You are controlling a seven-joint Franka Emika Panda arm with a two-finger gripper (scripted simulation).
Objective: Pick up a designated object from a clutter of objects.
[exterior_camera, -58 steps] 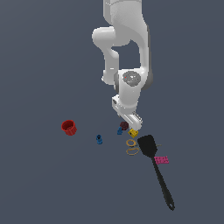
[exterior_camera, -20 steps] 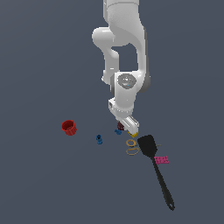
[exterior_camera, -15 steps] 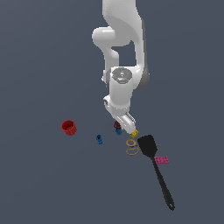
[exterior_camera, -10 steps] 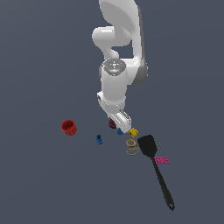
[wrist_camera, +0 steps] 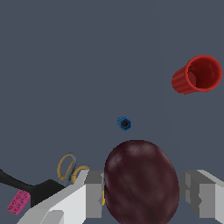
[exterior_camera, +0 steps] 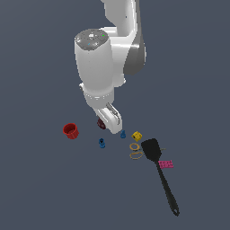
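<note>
The dark maroon roundish lump (exterior_camera: pixel 101 124) sits between my gripper's (exterior_camera: pixel 105 122) fingers, held a little above the floor. In the wrist view the lump (wrist_camera: pixel 141 181) fills the gap between the two grey fingers (wrist_camera: pixel 92 195), which press on its sides. The rest of the clutter lies around it: a red cup (exterior_camera: pixel 70 130), two blue pieces (exterior_camera: pixel 102 143) (exterior_camera: pixel 122 134), a yellow block (exterior_camera: pixel 137 135), tan rings (exterior_camera: pixel 135 151), a pink brick (exterior_camera: pixel 165 164) and a long black spatula (exterior_camera: pixel 158 166).
The wrist view shows the red cup (wrist_camera: pixel 197 74) lying on its side, one blue piece (wrist_camera: pixel 124 123), the tan rings (wrist_camera: pixel 66 166), the spatula blade (wrist_camera: pixel 39 190) and the pink brick (wrist_camera: pixel 19 202). All lie on a dark grey floor.
The arm has swung toward the exterior view's left and its upper body has turned. The maroon lump has left its place by the blue piece and moved left and up with the gripper.
</note>
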